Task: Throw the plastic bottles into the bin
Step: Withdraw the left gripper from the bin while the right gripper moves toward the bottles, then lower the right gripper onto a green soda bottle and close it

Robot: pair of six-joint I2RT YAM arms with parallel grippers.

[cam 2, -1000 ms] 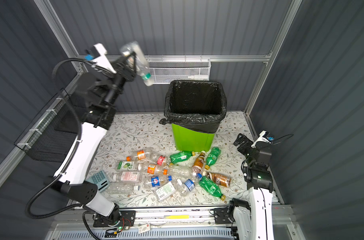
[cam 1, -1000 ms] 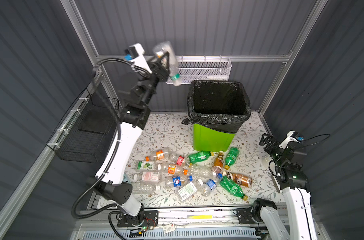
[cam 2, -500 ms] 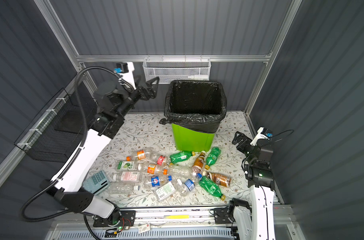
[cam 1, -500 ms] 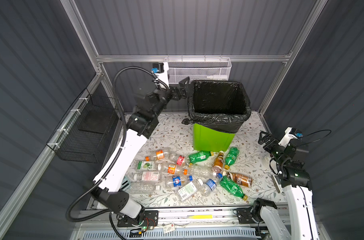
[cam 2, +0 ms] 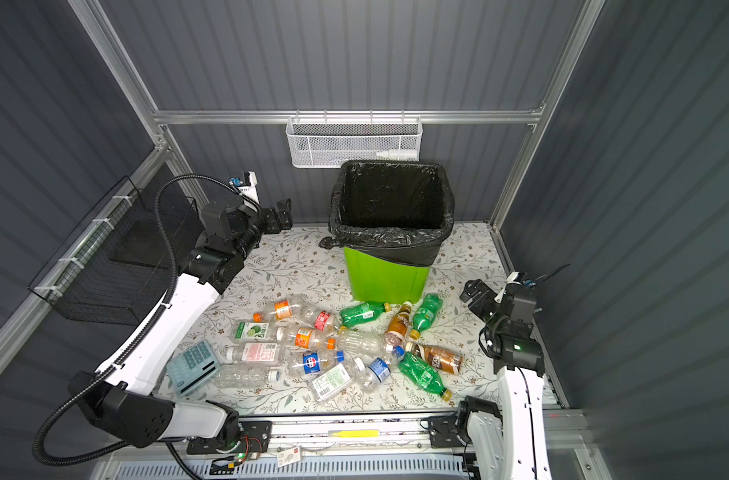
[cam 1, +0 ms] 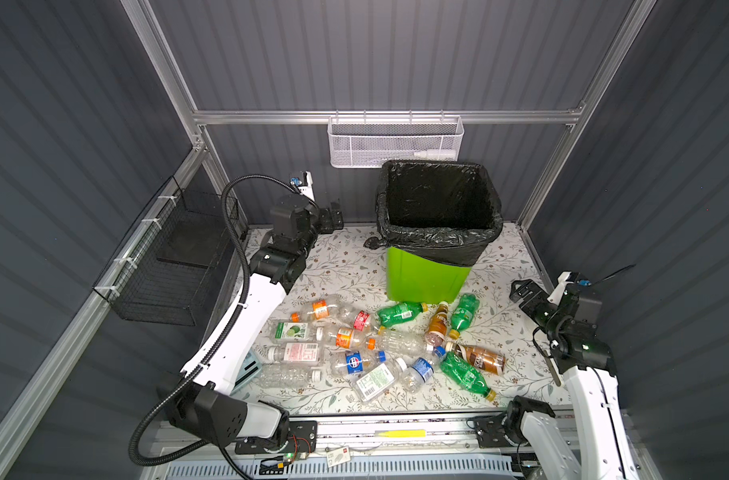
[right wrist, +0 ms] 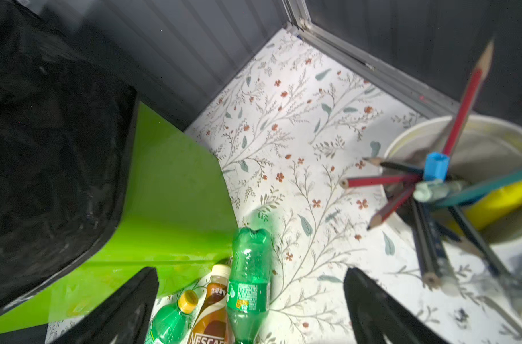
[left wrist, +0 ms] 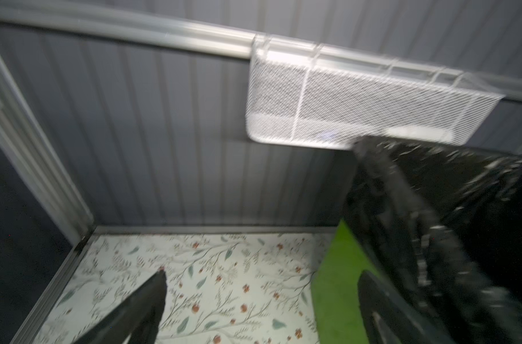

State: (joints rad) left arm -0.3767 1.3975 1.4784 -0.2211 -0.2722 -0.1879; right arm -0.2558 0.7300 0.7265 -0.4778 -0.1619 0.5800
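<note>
Beside the bin (cam 1: 427,282), bare mat (cam 1: 346,266) meets wall (cam 1: 358,199).

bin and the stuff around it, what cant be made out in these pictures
- bin interior: both top views, the black bag liner is too dark to show any contents.
- white mesh basket: left wrist view, smeared by motion blur.
- cup of pencils: right wrist view, cut off by the frame edge.
- calculator: in a top view, mostly behind the left arm.

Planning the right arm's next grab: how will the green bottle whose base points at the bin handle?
The green bottle looks empty, so probably light and easily dented. Lying on its round side, it would likely roll if nudged. Its glossy wall may slip.
</note>
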